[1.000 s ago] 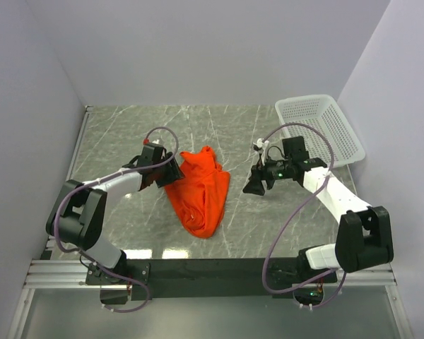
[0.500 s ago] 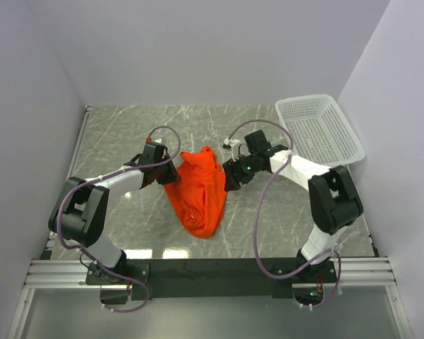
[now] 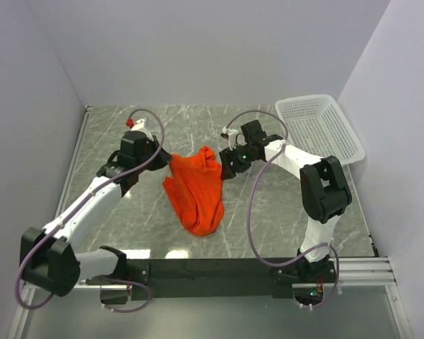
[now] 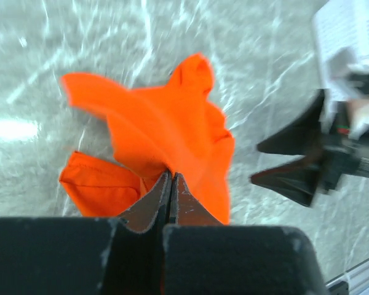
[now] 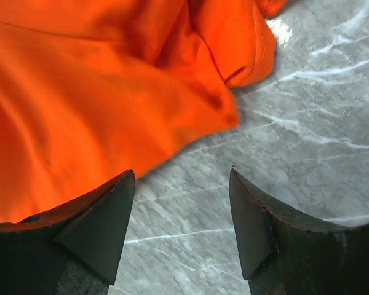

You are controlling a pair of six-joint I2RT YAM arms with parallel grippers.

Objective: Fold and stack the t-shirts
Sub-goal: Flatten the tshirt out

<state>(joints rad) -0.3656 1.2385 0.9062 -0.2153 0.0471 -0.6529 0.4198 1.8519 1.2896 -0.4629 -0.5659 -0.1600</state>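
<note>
One t-shirt [image 3: 196, 194], orange-red, lies bunched mid-tabletop [image 3: 268, 212], long axis running near to far. Too crumpled to tell collar, sleeves or hem apart.

Left tool [image 4: 171, 184]: tips pressed together, pinching the t-shirt at its upper left edge. The cloth rises from the heap toward that pinch. The exact bite is hidden behind the fingertips in the left wrist view. From above, the wrist covers it.

Right tool [image 5: 181, 174]: spread wide, holding nothing. It is low at the t-shirt's upper right edge, with bare marble between the tips and the cloth just beside the left one. Contact with the cloth cannot be told. In the right wrist view the t-shirt runs off the top and left of the picture. In the left wrist view this tool is a dark blur at right.

White mesh basket [image 3: 305, 99] sits at the far right corner, well apart from the t-shirt. Its right rim is close to the side wall.

Open marble on every side of the heap: broad to the left and far side, narrower to the near edge. Walls [image 3: 198, 56] close the left, far and right.
</note>
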